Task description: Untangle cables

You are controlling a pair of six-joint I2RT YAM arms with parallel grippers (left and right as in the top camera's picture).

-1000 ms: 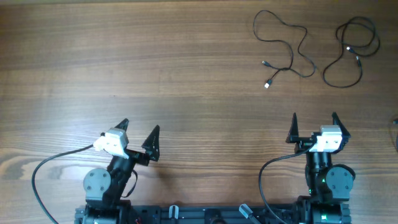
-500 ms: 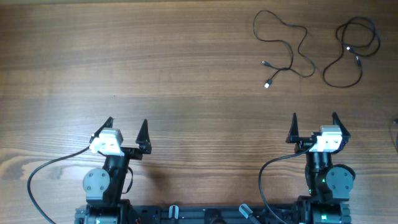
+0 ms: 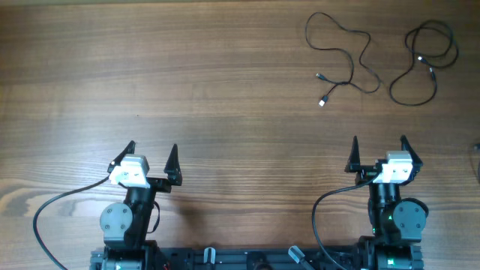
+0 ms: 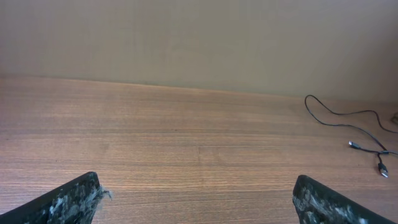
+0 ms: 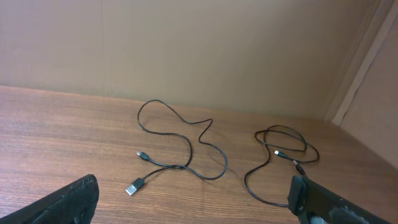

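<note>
Item: left gripper (image 3: 152, 147) – fingers spread apart, holding nothing, low at the near edge of the wooden table (image 3: 187, 75)

Item: right gripper (image 3: 379, 141) – fingers likewise apart, empty, at the near edge on my right side

Item: first cable (image 3: 367, 37), thin and black, lying in loose open curves at the far right of the table, its silvery plug (image 3: 322, 102) pointing toward me

Item: second cable (image 3: 412, 103), thin and black, looped on itself just right of the first, a narrow gap between them; both well apart from my grippers
</note>
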